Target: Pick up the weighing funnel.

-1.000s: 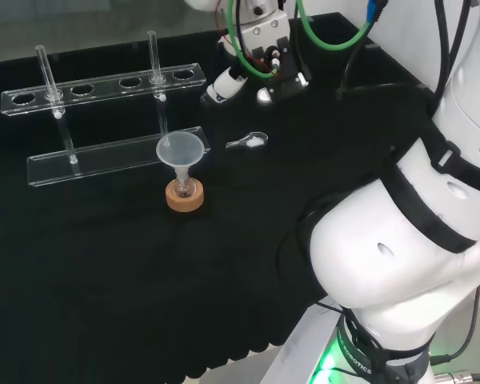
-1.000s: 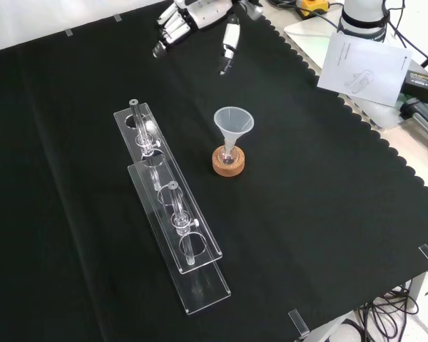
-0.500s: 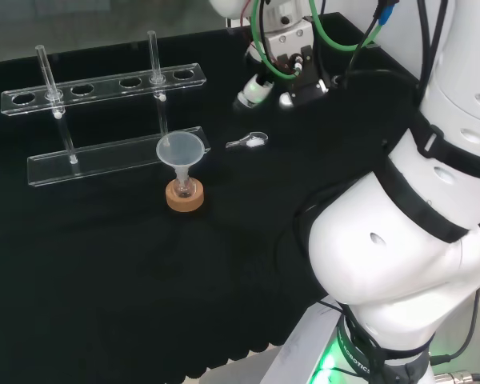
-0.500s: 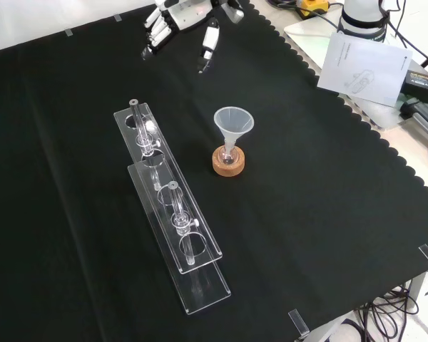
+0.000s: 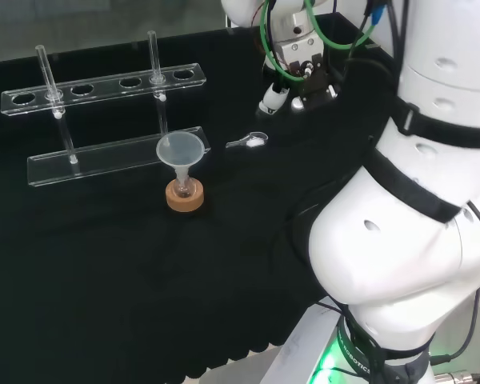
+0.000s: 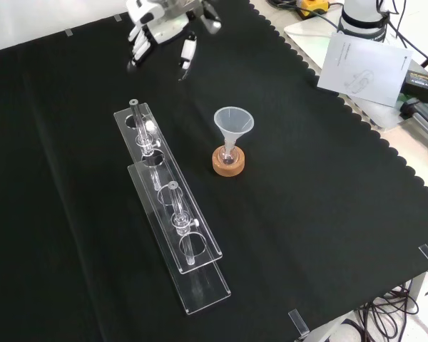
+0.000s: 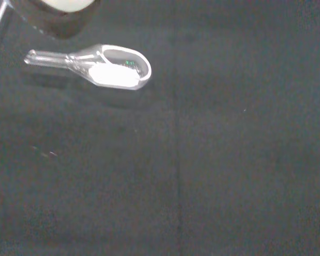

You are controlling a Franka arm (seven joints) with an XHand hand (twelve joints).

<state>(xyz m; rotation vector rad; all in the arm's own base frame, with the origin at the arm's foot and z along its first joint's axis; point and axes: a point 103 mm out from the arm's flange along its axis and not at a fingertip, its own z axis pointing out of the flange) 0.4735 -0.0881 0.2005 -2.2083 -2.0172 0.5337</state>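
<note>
- Hand [image 6: 160,17] of mine hangs above the far edge of the cloth [image 6: 307,214], fingers [image 6: 138,47] and thumb [image 6: 187,52] hanging loosely spread, with nothing in them.
- Seen from the head camera, the hand [image 5: 277,99] has the weighing funnel [image 5: 252,142] at about 7 o'clock, near it but clearly apart, lying flat on the cloth.
- My wrist camera shows the weighing funnel [image 7: 104,72] on its side: a rounded scoop bowl narrowing into a short stem. The bowl holds a white patch, which could be powder or glare; I cannot tell which.
- I judge it very light, rigid and smooth, so it may skate across the cloth or slip between my fingertips. If it is glass, the thin stem is the breakable part.
- I would pinch across the two sides of the bowl, close to where it narrows, and lift it level in case it carries powder.
- From the weighing funnel, the funnel [image 5: 181,150] on its cork ring [image 5: 184,197] stands at about 8 o'clock in the head view, with the clear tube rack [image 5: 104,120] beyond, towards 10 o'clock.
- Against a second ago, the hand has travelled right in the head view and left in the front view; the weighing funnel, funnel and rack lie where they were.
</note>
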